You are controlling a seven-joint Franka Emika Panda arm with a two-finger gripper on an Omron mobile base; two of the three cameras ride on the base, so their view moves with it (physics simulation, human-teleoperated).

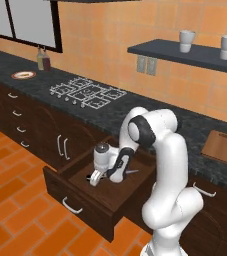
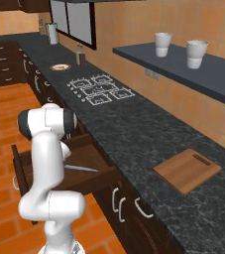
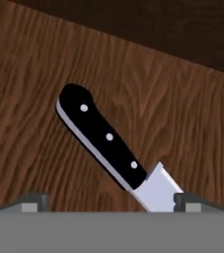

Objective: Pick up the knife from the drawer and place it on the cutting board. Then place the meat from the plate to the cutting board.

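Observation:
The drawer (image 1: 80, 201) stands pulled out below the dark counter. The knife (image 3: 103, 134) lies flat on its wooden floor, black handle up-left and silver blade (image 3: 159, 191) running down between my fingertips (image 3: 35, 201). My gripper (image 3: 111, 202) hangs open just over the knife, where handle meets blade, touching nothing. From the left base view the gripper (image 1: 93, 179) is down inside the drawer, and the blade tip (image 1: 133, 172) pokes out beside the arm. The cutting board (image 1: 224, 148) lies on the counter far right. The plate (image 1: 16, 76) with the meat (image 1: 24, 75) sits far left.
A gas hob (image 1: 87, 92) lies between plate and drawer. Two bottles (image 1: 43, 60) stand by the window. A wall shelf (image 1: 195, 55) holds two white cups. Cabinet fronts with white handles (image 1: 62, 146) flank the drawer. My own arm hides much of the drawer in the right base view.

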